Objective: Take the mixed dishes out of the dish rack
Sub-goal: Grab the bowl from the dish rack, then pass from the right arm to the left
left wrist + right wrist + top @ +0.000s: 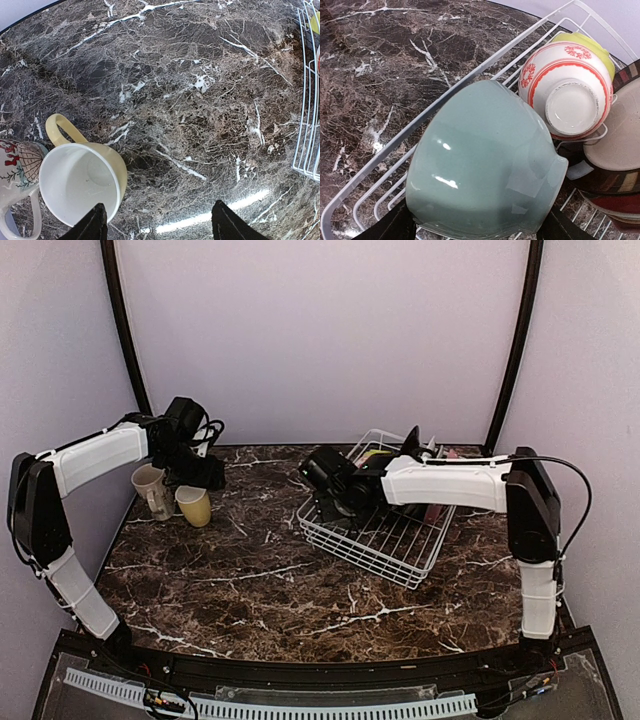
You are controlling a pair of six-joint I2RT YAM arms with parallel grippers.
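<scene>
A: Step shown?
B: Right gripper (pixel 477 229) spread wide, seemingly clamped on the mint bowl (pixel 480 165), which sits in the rack (pixel 380 545). Left gripper (pixel 160 227) open, empty.
A: Next?
B: Lift it clear of the wires.

Robot test booth, plain lilac walls (pixel 320 340), black frame poles (pixel 125 330), marble tabletop (pixel 260 590).
</scene>
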